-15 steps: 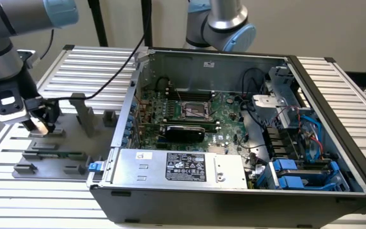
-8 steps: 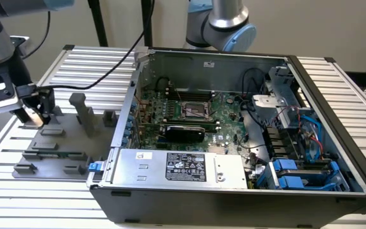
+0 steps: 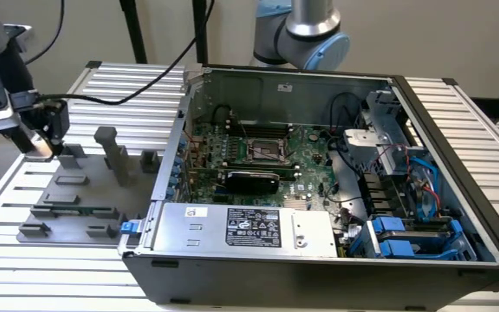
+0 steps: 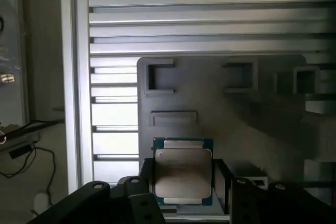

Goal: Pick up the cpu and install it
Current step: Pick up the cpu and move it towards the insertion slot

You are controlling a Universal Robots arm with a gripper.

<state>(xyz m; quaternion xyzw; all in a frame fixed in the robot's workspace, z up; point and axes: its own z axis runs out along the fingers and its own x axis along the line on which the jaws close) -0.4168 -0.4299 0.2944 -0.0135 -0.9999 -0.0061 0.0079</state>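
The cpu [image 4: 182, 174], pinched by two edges between the jaws of the gripper [image 3: 39, 149] (a thin hold), at a corner of the grey fixture tray [image 3: 85, 195] — a slip or tilt could drop it, well apart from the computer case [image 3: 336, 81].

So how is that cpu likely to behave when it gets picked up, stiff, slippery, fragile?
The cpu is a thin, flat square with a metal top, so it's likely stiff and light and won't roll. Its smooth silvery top looks slick, so it could slip in a loose hold. The thin rim suggests it's probably fragile at the edges.
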